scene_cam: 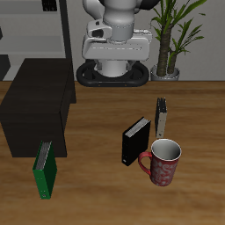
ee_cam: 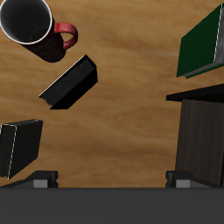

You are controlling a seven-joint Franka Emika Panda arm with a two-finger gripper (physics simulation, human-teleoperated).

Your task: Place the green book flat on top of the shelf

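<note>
The green book (scene_cam: pixel 44 170) stands upright on its edge near the table's front edge, just in front of the black shelf (scene_cam: pixel 39 104). The shelf's flat top is bare. In the wrist view the green book (ee_cam: pixel 203 44) shows beside the shelf (ee_cam: pixel 203 131). My gripper (scene_cam: pixel 117 48) hangs high near the robot's base, far from the book. Its fingers (ee_cam: pixel 42 178) are spread wide apart, with nothing between them, so the gripper (ee_cam: pixel 109 179) is open.
A black book (scene_cam: pixel 136 141) stands mid-table and shows in the wrist view (ee_cam: pixel 70 83). A thin grey-white book (scene_cam: pixel 162 116) stands behind a red mug (scene_cam: pixel 163 163). A potted plant (scene_cam: pixel 176 35) and a grey shelving unit (scene_cam: pixel 35 26) stand at the back.
</note>
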